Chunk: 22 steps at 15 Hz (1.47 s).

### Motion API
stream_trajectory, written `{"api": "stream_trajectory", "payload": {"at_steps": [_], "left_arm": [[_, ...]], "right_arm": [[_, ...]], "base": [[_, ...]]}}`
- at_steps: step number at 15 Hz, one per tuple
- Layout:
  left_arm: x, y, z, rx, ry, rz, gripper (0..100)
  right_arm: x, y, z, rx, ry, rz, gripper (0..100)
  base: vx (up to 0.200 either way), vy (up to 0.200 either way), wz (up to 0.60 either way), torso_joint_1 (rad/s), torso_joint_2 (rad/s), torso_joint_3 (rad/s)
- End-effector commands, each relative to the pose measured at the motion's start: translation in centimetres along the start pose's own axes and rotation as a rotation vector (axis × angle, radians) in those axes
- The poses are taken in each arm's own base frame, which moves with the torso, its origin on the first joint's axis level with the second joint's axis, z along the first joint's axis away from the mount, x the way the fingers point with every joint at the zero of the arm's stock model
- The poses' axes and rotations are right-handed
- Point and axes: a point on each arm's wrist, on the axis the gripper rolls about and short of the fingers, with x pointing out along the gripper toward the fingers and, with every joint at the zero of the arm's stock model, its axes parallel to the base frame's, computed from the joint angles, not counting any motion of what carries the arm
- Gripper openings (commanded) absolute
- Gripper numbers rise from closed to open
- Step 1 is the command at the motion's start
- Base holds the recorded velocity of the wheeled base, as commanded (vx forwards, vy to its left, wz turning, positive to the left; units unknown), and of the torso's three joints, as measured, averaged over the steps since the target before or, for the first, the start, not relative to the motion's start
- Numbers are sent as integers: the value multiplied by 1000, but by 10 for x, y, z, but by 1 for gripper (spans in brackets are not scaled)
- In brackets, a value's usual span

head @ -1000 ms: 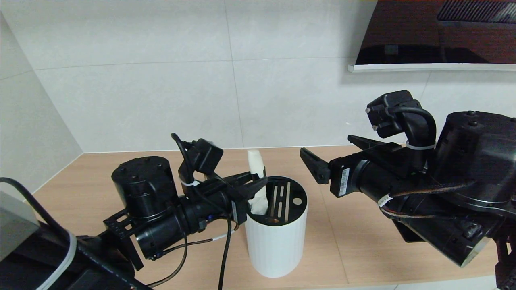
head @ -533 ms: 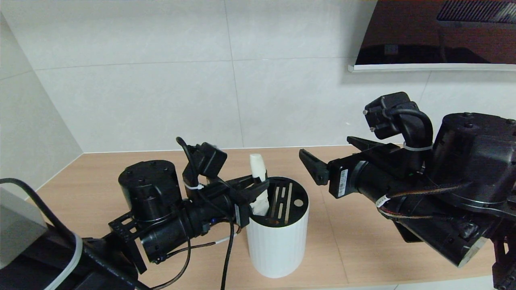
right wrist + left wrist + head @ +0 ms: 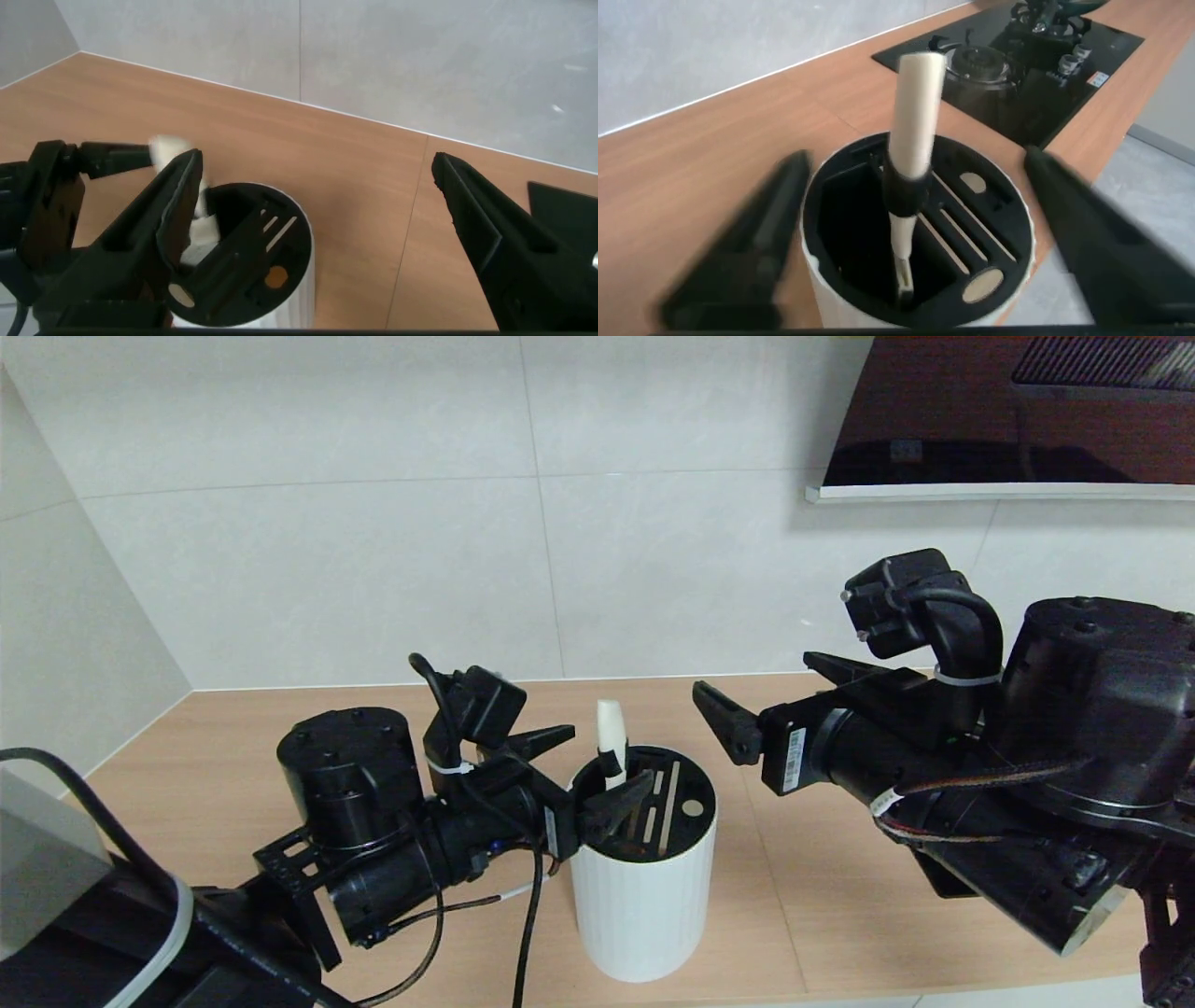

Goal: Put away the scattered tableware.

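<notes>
Straddles cream-handled utensil with wide left gripper jaws, leaving it propped in cutlery holder; holds right gripper jaws wide, clear.

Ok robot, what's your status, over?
Left end effector open, straddling the utensil standing in the holder. Right end effector open, beside the holder. Nothing blocking.

The light wood countertop carries a white ribbed holder with a black slotted top, standing upright near the countertop's front edge, and a black cooktop lies farther along its surface.
</notes>
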Motion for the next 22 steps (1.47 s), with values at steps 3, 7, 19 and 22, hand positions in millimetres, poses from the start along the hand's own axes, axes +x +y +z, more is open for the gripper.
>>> {"api": "stream_trajectory", "payload": {"at_steps": [3,7,19,22], "left_arm": [[-1,-1,3,2,-11,-1,100],[-40,4,68,39,-264,82,100],[-244,-34,68,26,-453,358,100],[-286,-56,41,-5,-369,385,100]], "right_arm": [[0,0,-1,-1,1,0,100],[-8,-34,17,27,-56,-97,100],[-233,-132,-37,29,-186,-572,100],[-280,-125,-44,22,-215,-632,100]], "base": [[0,0,0,0,0,0],[0,0,0,0,0,0],[0,0,0,0,0,0],[0,0,0,0,0,0]]}}
